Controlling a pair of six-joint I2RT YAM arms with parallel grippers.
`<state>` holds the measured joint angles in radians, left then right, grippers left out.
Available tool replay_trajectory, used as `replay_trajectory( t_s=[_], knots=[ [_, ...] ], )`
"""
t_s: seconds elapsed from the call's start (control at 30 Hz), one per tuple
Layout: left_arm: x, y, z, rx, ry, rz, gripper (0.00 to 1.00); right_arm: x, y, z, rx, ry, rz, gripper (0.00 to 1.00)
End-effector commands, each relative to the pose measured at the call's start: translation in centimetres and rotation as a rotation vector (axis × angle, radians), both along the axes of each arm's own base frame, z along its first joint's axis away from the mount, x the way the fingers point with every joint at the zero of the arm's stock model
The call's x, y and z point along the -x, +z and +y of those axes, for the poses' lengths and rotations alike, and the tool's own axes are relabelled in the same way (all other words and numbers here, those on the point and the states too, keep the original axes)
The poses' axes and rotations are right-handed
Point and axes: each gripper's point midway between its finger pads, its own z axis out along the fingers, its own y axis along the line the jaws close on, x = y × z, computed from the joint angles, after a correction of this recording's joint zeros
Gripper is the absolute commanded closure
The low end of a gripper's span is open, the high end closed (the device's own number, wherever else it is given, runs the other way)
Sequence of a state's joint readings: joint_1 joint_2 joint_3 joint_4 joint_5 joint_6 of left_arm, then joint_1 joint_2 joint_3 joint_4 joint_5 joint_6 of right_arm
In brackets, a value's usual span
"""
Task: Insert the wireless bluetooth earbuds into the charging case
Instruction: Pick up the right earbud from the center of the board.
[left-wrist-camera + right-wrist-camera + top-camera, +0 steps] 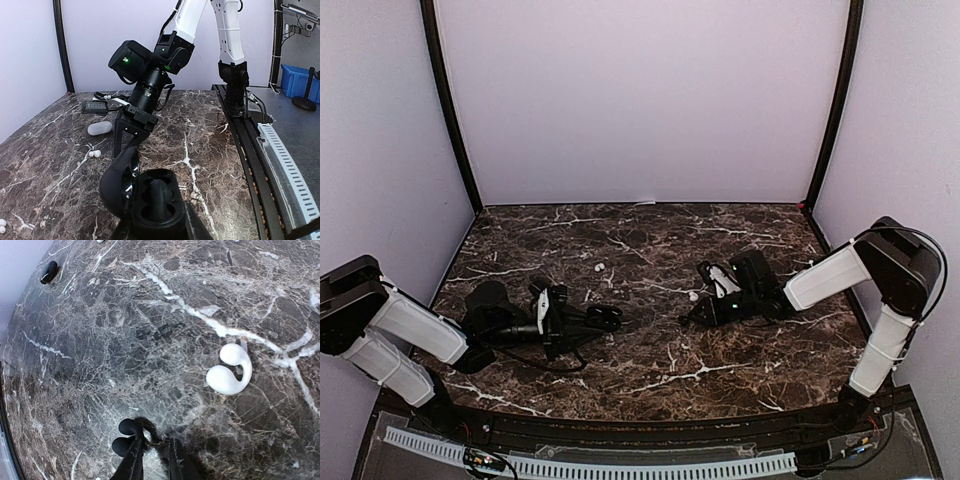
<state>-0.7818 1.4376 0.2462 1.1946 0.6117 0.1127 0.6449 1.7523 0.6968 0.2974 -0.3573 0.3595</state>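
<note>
My left gripper (155, 227) is shut on a black charging case (157, 197), held raised over the marble with its lid open to the left and both wells empty. In the top view the case (608, 318) sits at the tip of the left gripper (592, 322). My right gripper (155, 440) points down at the table, jaws a narrow gap apart. A black earbud (126, 436) lies against the outside of its left fingertip, its curved bridge reaching into the gap. A white earbud (230, 371) lies further off to the right. From above, the right gripper (688, 316) is beside that white earbud (693, 296).
A second black earbud (49, 271) lies far off near the wall. A closed white case (100, 128) and a black flat device (95, 107) lie behind the right arm. Another white earbud (601, 267) rests mid-table. The table's front rail (260, 165) runs along the right.
</note>
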Motion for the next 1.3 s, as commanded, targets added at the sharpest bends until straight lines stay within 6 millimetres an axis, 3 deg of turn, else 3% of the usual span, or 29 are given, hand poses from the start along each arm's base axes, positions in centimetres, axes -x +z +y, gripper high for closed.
replay_trajectory(
  t_s=[0.0,0.4,0.83,1.27],
  knots=[
    [0.3,0.4,0.1,0.008,-0.006,-0.02,0.86,0.4,0.1,0.2,-0.014,0.021,0.021,0.81],
    [0.3,0.5,0.2,0.009,-0.005,-0.022,0.86,0.3,0.5,1.1,-0.078,0.015,0.055,0.8],
    [0.4,0.5,0.3,0.009,-0.005,-0.024,0.86,-0.2,0.6,-0.1,-0.127,-0.063,0.129,0.81],
    [0.4,0.6,0.3,0.008,-0.004,-0.027,0.86,0.1,-0.9,0.2,-0.086,-0.05,0.182,0.79]
  ],
)
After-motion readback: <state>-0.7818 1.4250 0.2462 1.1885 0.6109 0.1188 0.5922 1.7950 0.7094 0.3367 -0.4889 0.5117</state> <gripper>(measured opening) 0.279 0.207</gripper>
